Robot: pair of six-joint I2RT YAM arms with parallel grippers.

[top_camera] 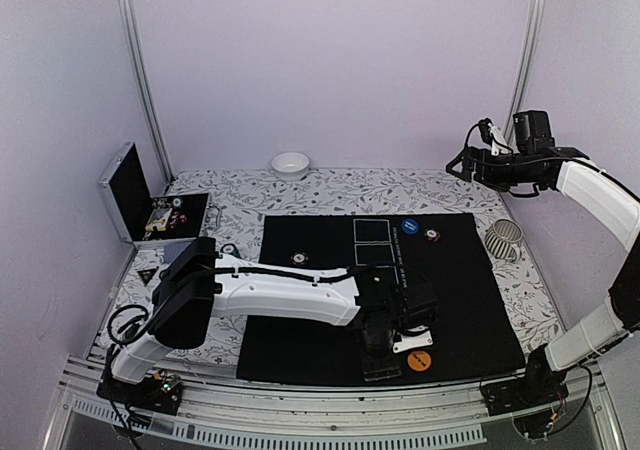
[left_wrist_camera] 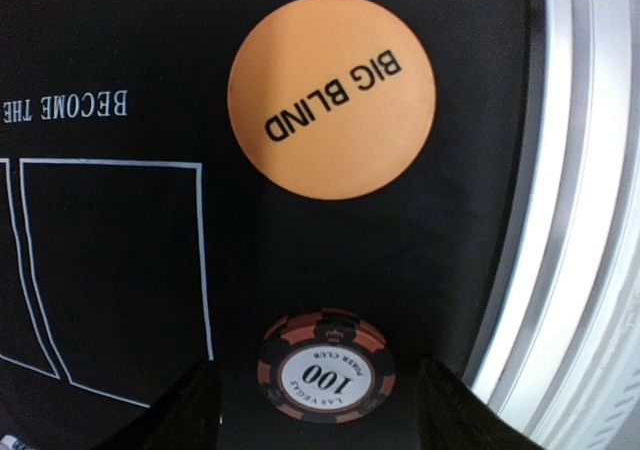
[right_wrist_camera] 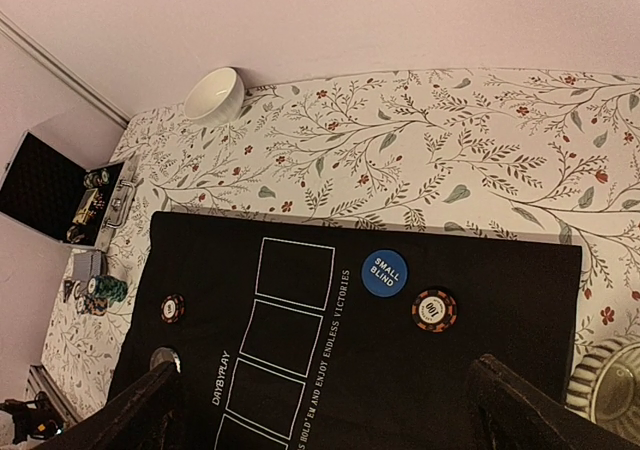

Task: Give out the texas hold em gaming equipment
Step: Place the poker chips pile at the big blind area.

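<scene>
The left gripper [left_wrist_camera: 318, 390] is low over the near right part of the black mat [top_camera: 300, 355], and its jaws are spread. A red-and-black chip [left_wrist_camera: 326, 370] marked 100 lies flat on the mat between the two fingers [left_wrist_camera: 185, 415], with a sliver of mat showing on either side, so nothing is pinched. Just beyond it, apart from the chip, sits the orange disc [left_wrist_camera: 332, 97] reading BIG BLIND, close to the metal rail [left_wrist_camera: 580, 170] at the table's near edge.

Over to the right gripper [right_wrist_camera: 322, 390] - it hangs high above the far right corner, jaws wide apart, holding nothing. Its camera looks down on the blue disc [right_wrist_camera: 385, 272] marked SMALL BLIND, with a second striped chip [right_wrist_camera: 434, 310] just beside it, both on the mat past the row of white rectangles. A third chip [right_wrist_camera: 172, 308] lies near the mat's left edge, and next to it is a small disc [right_wrist_camera: 163, 358] too dim to read.

Off the mat, on the flowered cloth [top_camera: 330, 190] - a little stack of chips [right_wrist_camera: 100, 292] near the open case [top_camera: 150, 205], a white bowl [top_camera: 290, 164] at the far edge and a ribbed metal cup [top_camera: 505, 238] on the right.
</scene>
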